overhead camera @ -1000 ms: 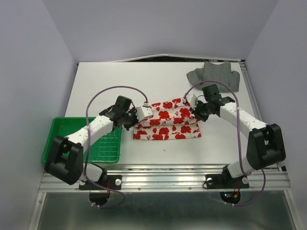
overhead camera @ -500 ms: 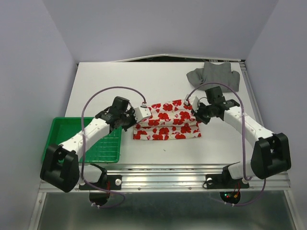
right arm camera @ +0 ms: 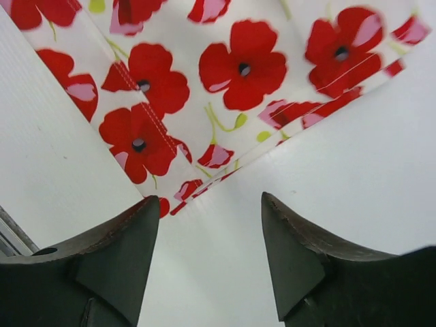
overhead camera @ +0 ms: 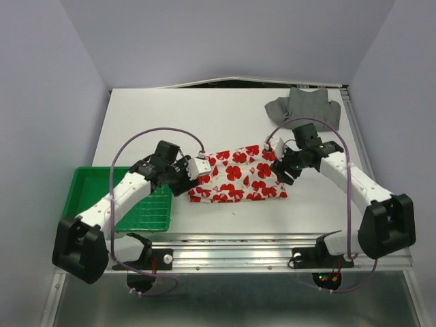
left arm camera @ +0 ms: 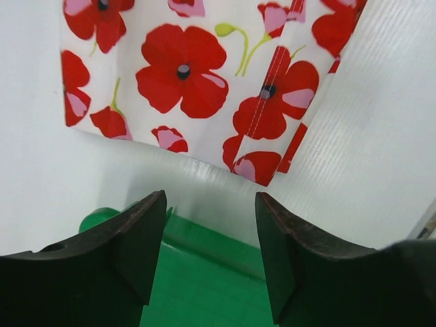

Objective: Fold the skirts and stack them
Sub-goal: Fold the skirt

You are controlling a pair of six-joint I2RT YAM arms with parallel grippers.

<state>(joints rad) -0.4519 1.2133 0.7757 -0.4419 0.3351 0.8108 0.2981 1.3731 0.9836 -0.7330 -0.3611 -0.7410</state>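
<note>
The white skirt with the red flower print point(overhead camera: 235, 176) lies folded flat on the middle of the table. My left gripper point(overhead camera: 191, 177) hovers just off its left end, over the edge of the green tray. In the left wrist view that gripper point(left arm camera: 210, 204) is open and empty, with the skirt's corner point(left arm camera: 191, 75) ahead of it. My right gripper point(overhead camera: 281, 170) hangs at the skirt's right end. It is open too point(right arm camera: 210, 204), above bare table, with the printed cloth point(right arm camera: 231, 68) just beyond its tips. The dark grey skirt point(overhead camera: 304, 106) lies crumpled at the back right.
A green plastic tray point(overhead camera: 95, 194) sits at the table's left front, partly under my left arm and visible under the left fingers point(left arm camera: 204, 286). Purple cables loop above both arms. Light walls close in the table on three sides.
Both grippers were shut on the upper layer of the printed skirt and have opened and let go. The cloth has dropped into a flat fold, and both arms have moved nearer the front.
</note>
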